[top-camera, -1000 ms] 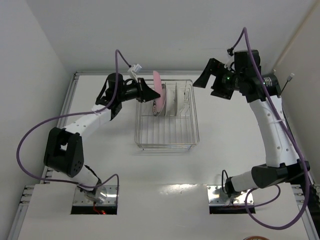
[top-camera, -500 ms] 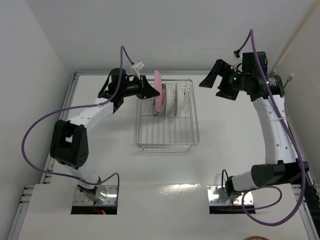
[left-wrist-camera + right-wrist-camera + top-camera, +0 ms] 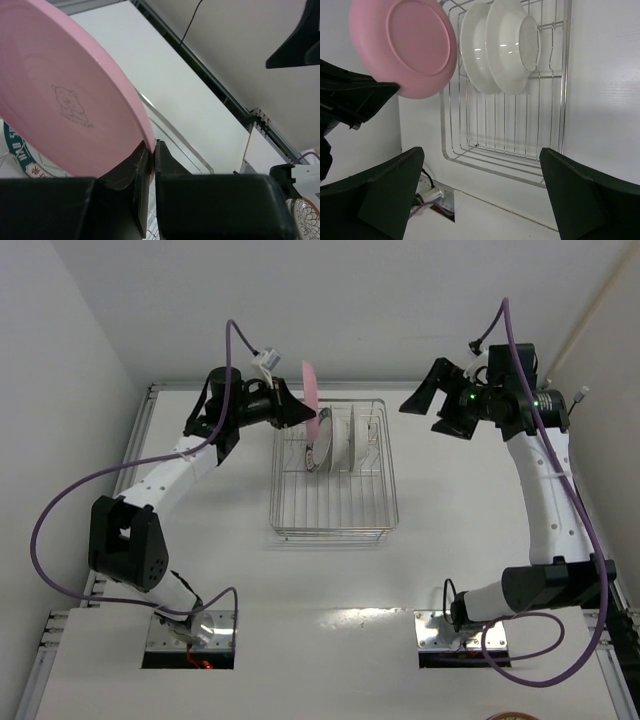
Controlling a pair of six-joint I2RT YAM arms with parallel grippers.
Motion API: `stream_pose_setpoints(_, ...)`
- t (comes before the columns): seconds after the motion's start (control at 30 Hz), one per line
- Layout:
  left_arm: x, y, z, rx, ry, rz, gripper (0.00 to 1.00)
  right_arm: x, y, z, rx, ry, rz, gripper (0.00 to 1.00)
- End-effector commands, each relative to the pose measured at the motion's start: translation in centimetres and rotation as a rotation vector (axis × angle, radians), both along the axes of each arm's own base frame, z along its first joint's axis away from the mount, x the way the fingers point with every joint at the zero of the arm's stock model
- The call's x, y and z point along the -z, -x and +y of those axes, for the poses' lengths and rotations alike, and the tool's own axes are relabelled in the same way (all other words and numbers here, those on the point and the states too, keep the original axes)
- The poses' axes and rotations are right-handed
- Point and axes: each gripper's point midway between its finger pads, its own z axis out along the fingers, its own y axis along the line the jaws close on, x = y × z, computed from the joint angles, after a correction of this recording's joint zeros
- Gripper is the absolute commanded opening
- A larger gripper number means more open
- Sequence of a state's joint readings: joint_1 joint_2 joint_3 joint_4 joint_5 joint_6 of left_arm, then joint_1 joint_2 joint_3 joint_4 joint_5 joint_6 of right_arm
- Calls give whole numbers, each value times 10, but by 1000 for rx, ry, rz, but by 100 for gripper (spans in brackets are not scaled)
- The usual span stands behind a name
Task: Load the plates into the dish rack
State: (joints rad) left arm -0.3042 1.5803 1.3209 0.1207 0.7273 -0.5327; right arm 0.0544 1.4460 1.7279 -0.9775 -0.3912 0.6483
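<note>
- Table (image 3: pixel 480 540): the white work surface carries the dish rack near its far centre, between the two arms.
- Dish rack (image 3: pixel 335 532): three plates stand on edge in the far prongs and the near half is unoccupied. The pink plate and a patterned dish at the table's near edge remain to load.
- Pink plate (image 3: pixel 311 400): held on edge and tilted above the rack's far-left corner, clear of the wires and not yet in a slot. Its underside faces the right wrist camera.
- Two white plates (image 3: pixel 475 47) and the lettered plate (image 3: pixel 318 452): the white pair sits upright side by side. The lettered plate stands just to their left, directly beneath the pink plate.
- Left gripper (image 3: pixel 150 150): clenched on the pink plate's lower rim, fingers pinching both faces. Recommended procedure:
  - Bring the plate upright.
  - Line its edge up with a free gap between prongs, clear of the lettered plate.
  - Lower it until the rim bears on the base wires.
  - Only then release.
  A rim-only grip may let the plate swing, so descend slowly.
- Right gripper (image 3: pixel 480 150): jaws spread wide, holding nothing, hovering to the right of the rack. Keep it clear.
</note>
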Motion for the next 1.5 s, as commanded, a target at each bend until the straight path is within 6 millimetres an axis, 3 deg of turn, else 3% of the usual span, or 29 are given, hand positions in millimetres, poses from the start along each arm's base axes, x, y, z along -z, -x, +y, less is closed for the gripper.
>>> stream_pose_setpoints(0.0, -10, 2, 10, -35, -17, -69, 0, -3, -3, 0, -24, 2, -31, 100)
stream_pose_setpoints(0.03, 4, 4, 11, -33, -33, -42, 0, 0, -3, -3, -14, 2, -22, 100)
stream_pose_setpoints(0.47, 66, 21, 16, -45, -55, 90, 0, 2, 2, -10, -1, 9, -18, 100)
stream_pose_setpoints(0.73, 71, 21, 20, -67, -72, 100, 0, 6, 4, -12, 0, 2, -7, 100)
stream_pose_setpoints(0.83, 90, 23, 24, -90, -98, 134, 4, 9, 7, -13, 1, -5, 4, 100)
stream_pose_setpoints(0.87, 91, 21, 26, -102, -101, 134, 10, 9, 7, -13, 1, -5, 4, 100)
stream_pose_setpoints(0.9, 97, 24, 26, -102, -106, 148, 46, 10, 7, -14, -5, 1, 0, 100)
stream_pose_setpoints(0.93, 105, 25, 27, -101, -113, 167, 57, 9, 8, -12, -12, -5, 0, 100)
stream_pose_setpoints(0.97, 105, 25, 27, -101, -113, 167, 73, 12, 8, -15, -3, -5, 9, 100)
stream_pose_setpoints(1.0, 106, 24, 27, -112, -110, 174, 98, 12, 8, -15, -2, -5, 9, 100)
stream_pose_setpoints(1.03, 106, 24, 27, -112, -110, 174, 100, 10, 9, -16, -9, 3, -5, 100)
stream_pose_setpoints(1.17, 82, 16, 25, -113, -96, 134, 100, 9, 9, -18, -13, 4, -10, 100)
stream_pose_setpoints(1.47, -14, 4, 16, -95, -2, -4, 100, 2, 13, -13, -72, 10, -46, 100)
